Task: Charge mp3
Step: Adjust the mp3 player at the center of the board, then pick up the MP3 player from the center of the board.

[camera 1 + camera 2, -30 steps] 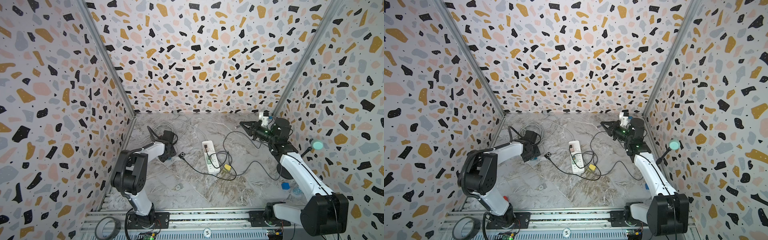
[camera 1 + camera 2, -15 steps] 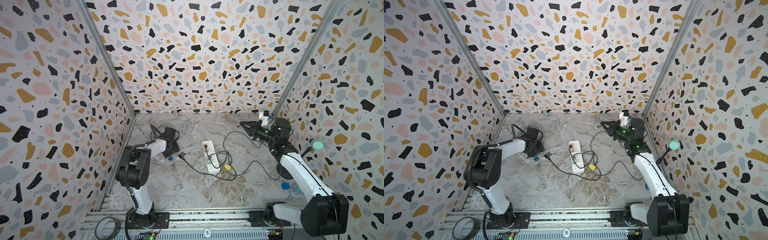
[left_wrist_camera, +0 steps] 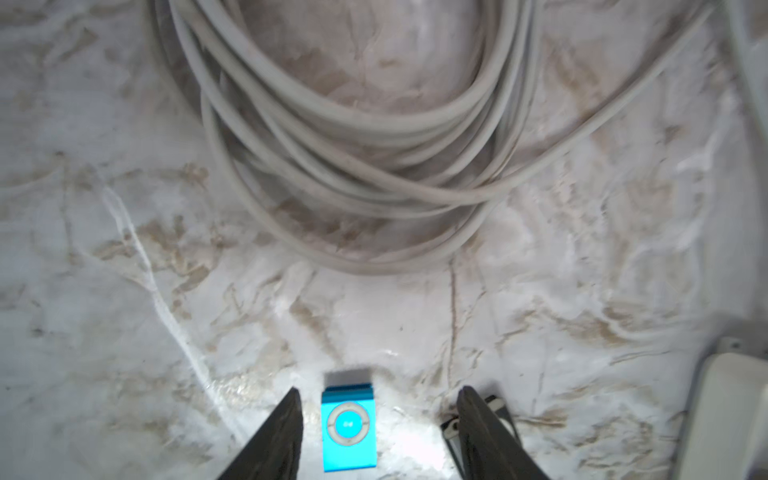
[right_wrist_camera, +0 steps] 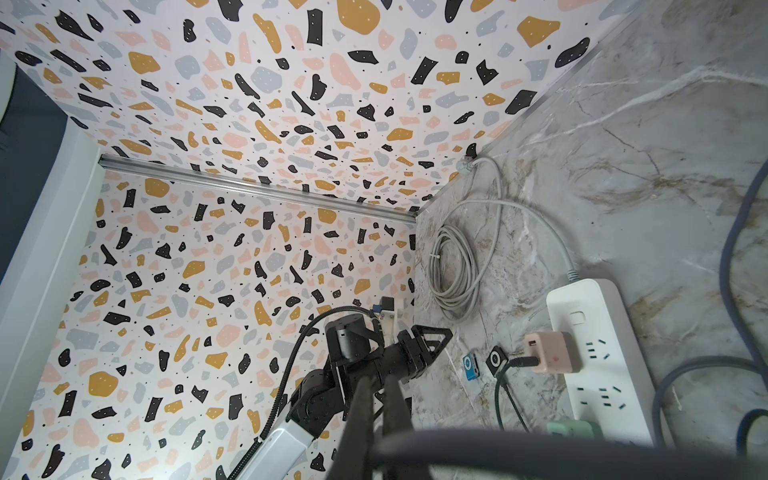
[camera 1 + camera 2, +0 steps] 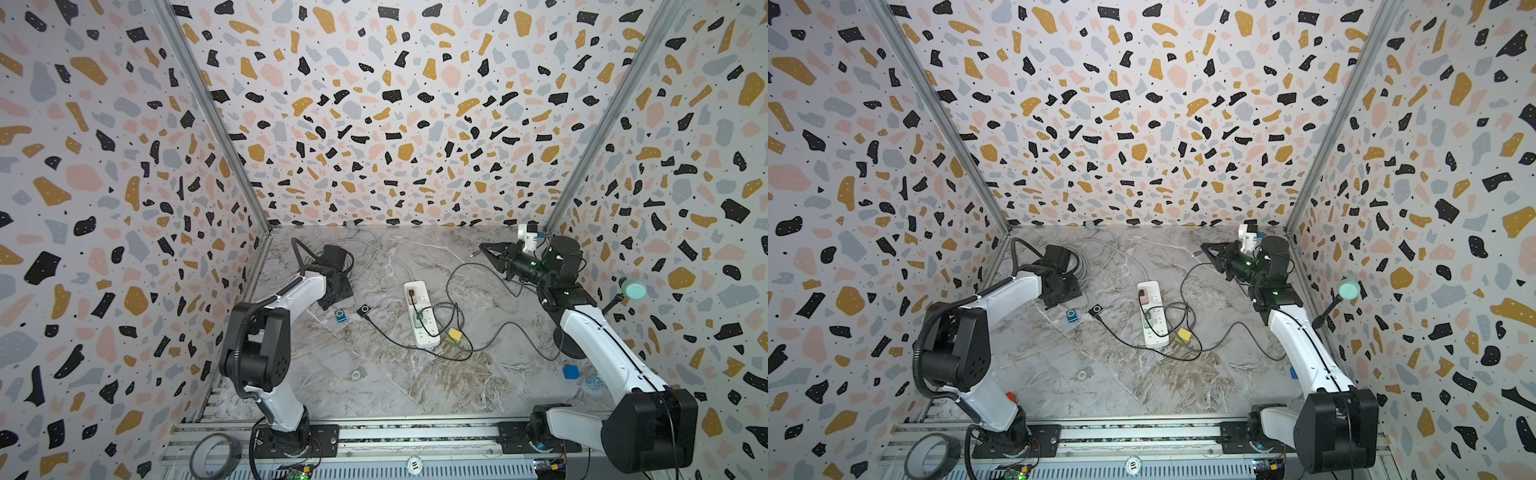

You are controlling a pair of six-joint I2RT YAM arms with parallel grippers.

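Since a second ago our left arm has drawn back toward the rear wall, uncovering the small blue rectangular mp3 player. It lies flat on the marble tabletop, just beside a black clip player. Our left tool stands open, with a finger on either side of the blue player, neither touching it. Our right tool, raised near the back wall, is closed on the dark cable.
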